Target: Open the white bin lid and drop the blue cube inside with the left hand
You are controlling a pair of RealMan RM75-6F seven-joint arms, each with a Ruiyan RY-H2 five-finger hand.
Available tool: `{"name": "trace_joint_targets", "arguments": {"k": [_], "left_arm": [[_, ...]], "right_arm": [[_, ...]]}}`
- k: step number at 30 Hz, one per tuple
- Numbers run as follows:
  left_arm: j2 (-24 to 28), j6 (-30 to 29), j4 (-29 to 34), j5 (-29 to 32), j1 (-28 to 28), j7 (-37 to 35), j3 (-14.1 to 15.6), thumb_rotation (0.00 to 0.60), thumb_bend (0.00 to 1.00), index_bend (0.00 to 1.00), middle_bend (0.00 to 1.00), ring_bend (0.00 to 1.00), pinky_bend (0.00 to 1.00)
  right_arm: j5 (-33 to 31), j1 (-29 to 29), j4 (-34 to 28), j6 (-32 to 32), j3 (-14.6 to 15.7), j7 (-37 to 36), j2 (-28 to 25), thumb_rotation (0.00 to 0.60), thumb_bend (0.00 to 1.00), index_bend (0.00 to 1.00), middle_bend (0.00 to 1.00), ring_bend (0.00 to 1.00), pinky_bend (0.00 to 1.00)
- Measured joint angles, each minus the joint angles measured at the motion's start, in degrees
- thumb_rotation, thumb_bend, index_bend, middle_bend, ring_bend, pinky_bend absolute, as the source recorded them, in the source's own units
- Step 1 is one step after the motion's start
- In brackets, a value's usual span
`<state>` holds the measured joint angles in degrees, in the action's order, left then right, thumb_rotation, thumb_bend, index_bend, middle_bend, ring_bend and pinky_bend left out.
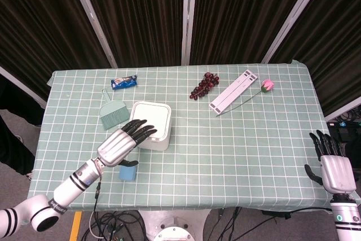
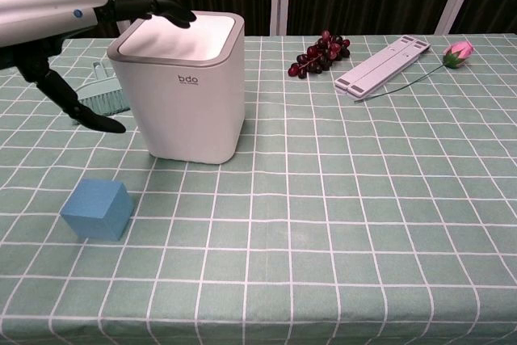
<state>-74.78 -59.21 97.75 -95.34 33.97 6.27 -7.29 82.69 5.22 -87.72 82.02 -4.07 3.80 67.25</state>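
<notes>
The blue cube (image 2: 97, 208) sits near the front edge of the table (image 2: 339, 224), toward its left corner. It looks like light foam with matte faces, so I'd guess it's squishy and easy to pinch across two opposite sides. Just behind it is the white bin (image 2: 181, 90), lid (image 2: 182, 37) down, probably a light plastic press-top that could skid if shoved. The left hand (image 1: 121, 143) hovers over its near-left edge with fingers spread, holding nothing, and the right hand (image 1: 334, 166) is off the right edge, empty too.
</notes>
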Motion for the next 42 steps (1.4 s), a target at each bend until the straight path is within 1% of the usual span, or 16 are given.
{"name": "trace_joint_targets", "arguments": {"k": [5,7,10,14,16,19,21,24,27,31,34,36,40,42], "left_arm": [[-1.1,1.0,-0.5,2.4,0.6,3.6,0.6,0.600,0.09,0.08,0.14,0.00,0.11],[-1.4,0.7,-0.6,2.7,0.5,4.7,1.0,0.600,0.09,0.08,0.17,0.00,0.11],[-1.7,0.6,-0.5,3.1,0.5,5.4,1.8,0.600,0.09,0.08,0.21,0.00,0.11],[-1.8,0.7,-0.6,3.2,0.7,6.6,2.5,0.600,0.09,0.08,0.24,0.00,0.11],[-1.8,0.8,-0.5,3.6,0.9,7.2,2.8,0.600,0.09,0.08,0.24,0.00,0.10],[-1.7,0.0,-0.4,3.6,0.9,7.4,2.7,0.600,0.09,0.08,0.20,0.00,0.10],[-1.4,-1.8,-0.2,3.3,0.5,7.4,2.3,0.600,0.09,0.08,0.16,0.00,0.10],[-0.2,-6.0,0.4,3.0,-0.4,7.4,1.3,0.600,0.09,0.08,0.14,0.00,0.10],[2.8,-10.1,1.7,3.2,-2.2,7.4,0.5,0.600,0.09,0.09,0.14,0.00,0.10],[7.8,-14.3,3.9,5.1,-6.2,7.3,0.6,0.600,0.09,0.11,0.14,0.00,0.11],[10.6,-16.2,4.6,7.1,-9.8,6.0,1.7,0.600,0.09,0.11,0.14,0.00,0.11],[11.5,-16.5,4.5,8.0,-11.8,4.3,3.3,0.600,0.09,0.12,0.14,0.00,0.11],[11.9,-15.8,3.7,8.5,-13.7,0.3,6.3,0.600,0.09,0.13,0.14,0.00,0.14],[11.6,-14.4,2.9,7.9,-14.0,-1.9,8.2,0.600,0.09,0.13,0.14,0.00,0.15]], "right_arm": [[-0.1,0.0,0.7,0.0,-0.1,-0.6,0.3,0.600,0.21,0.00,0.00,0.00,0.00],[-0.1,0.0,0.9,0.0,-0.1,-0.7,0.4,0.600,0.21,0.00,0.00,0.00,0.00],[-0.1,0.1,0.9,-0.1,-0.1,-0.7,0.5,0.600,0.21,0.00,0.00,0.00,0.00],[0.0,0.2,0.8,-0.2,-0.1,-0.6,0.6,0.600,0.21,0.00,0.00,0.00,0.00],[0.0,0.2,0.8,-0.3,-0.1,-0.5,0.7,0.600,0.21,0.00,0.00,0.00,0.00],[0.0,0.2,0.7,-0.2,-0.1,-0.6,0.6,0.600,0.21,0.00,0.00,0.00,0.00],[0.0,0.1,0.7,-0.1,-0.2,-0.6,0.6,0.600,0.21,0.00,0.00,0.00,0.00],[-0.1,0.1,0.7,0.1,-0.3,-0.8,0.5,0.600,0.21,0.00,0.00,0.00,0.00],[-0.1,0.1,0.7,0.0,-0.3,-1.0,0.5,0.600,0.21,0.00,0.00,0.00,0.00],[-0.1,0.2,0.7,-0.2,-0.3,-1.0,0.5,0.600,0.21,0.00,0.00,0.00,0.00],[0.0,0.3,0.4,-0.2,-0.3,-1.0,0.5,0.600,0.21,0.00,0.00,0.00,0.00],[0.1,0.4,0.2,-0.2,-0.3,-0.9,0.5,0.600,0.21,0.00,0.00,0.00,0.00],[0.2,0.4,-0.2,0.0,-0.4,-0.6,0.4,0.600,0.21,0.00,0.00,0.00,0.00],[0.2,0.5,-0.5,0.1,-0.5,-0.4,0.2,0.600,0.21,0.00,0.00,0.00,0.00]]}}
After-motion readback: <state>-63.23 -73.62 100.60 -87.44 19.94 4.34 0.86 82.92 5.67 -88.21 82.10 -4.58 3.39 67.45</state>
